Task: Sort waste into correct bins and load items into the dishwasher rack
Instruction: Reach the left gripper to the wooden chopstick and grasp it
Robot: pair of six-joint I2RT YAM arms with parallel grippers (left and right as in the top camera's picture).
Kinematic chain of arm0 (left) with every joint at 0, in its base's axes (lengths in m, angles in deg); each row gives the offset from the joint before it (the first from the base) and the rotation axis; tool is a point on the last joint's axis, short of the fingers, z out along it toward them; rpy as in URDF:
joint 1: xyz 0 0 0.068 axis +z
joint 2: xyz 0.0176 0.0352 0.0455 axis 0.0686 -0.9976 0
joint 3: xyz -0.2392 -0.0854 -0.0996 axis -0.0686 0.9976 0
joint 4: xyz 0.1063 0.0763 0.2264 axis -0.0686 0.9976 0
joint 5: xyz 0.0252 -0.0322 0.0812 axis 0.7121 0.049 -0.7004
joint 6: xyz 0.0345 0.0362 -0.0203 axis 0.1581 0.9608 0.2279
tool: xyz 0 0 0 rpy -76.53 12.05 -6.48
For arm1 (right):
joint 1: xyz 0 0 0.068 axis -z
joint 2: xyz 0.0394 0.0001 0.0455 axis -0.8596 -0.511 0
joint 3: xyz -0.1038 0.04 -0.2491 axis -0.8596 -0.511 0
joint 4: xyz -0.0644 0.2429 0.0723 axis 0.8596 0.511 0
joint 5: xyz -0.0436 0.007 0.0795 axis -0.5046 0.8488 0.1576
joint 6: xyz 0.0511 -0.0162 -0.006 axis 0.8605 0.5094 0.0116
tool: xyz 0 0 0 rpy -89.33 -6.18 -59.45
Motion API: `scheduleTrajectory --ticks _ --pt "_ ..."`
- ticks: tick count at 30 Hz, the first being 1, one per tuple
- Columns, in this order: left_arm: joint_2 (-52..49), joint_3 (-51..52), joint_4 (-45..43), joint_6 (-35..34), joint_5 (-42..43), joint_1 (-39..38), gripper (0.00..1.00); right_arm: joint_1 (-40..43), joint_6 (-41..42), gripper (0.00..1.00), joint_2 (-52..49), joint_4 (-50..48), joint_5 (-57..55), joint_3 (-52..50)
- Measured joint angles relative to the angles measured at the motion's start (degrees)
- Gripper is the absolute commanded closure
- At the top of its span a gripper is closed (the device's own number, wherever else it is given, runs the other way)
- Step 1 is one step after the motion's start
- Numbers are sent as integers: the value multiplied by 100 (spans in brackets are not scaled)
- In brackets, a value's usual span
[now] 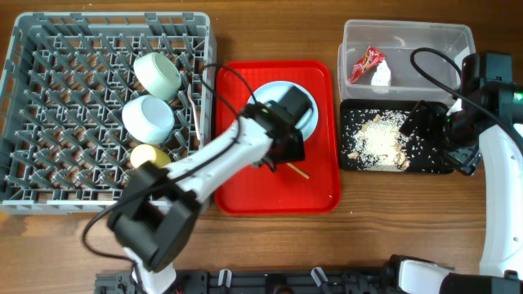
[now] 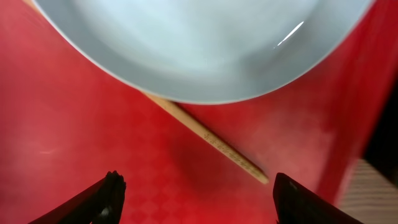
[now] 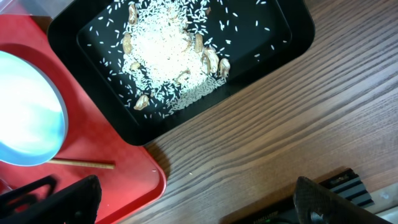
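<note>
The mint plate [image 1: 278, 91] lies on the red serving tray [image 1: 319, 192], with a wooden chopstick [image 1: 299, 171] poking out from under its near rim. My left gripper [image 1: 284, 149] is open just above the tray; in the left wrist view the plate [image 2: 205, 43] and chopstick [image 2: 214, 144] lie ahead of its fingers [image 2: 196, 193]. The grey rack [image 1: 49, 114] holds two mint bowls [image 1: 157, 73] [image 1: 149, 117], the yellow cup [image 1: 150, 155] and a white fork [image 1: 194, 102]. My right gripper [image 1: 418, 121] is open and empty [image 3: 199, 202] over the black tray [image 1: 437, 163].
The clear tub [image 1: 409, 37] at the back right holds the red wrapper [image 1: 365, 64] and white scrap [image 1: 381, 76]. Rice and food scraps [image 3: 168, 56] lie in the black tray [image 3: 273, 37]. Cables hang from both arms. Bare wood lies in front of the black tray.
</note>
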Motion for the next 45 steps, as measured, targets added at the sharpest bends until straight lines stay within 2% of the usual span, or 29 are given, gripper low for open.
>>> scheduleTrajectory --ticks 9,17,27,33,37,40,45 --pt "-699 -7 0 -337 -315 -214 25 0 -24 0 0 0 0 0" --pt "-706 -26 -20 -365 -299 -214 31 0 -44 0 0 0 0 0" --pt "-743 -26 -337 -533 -319 -214 27 0 -44 0 0 0 0 0" --pt "-745 -26 -232 -645 -446 -214 31 0 -61 0 0 0 0 0" --pt "-763 -24 201 -678 -651 -214 44 0 -87 0 0 0 0 0" --pt "-763 -26 555 -734 -796 -210 67 0 -92 0 0 2 0 0" --pt "-774 -26 861 -732 -894 20 80 0 -129 0 0 2 0 0"
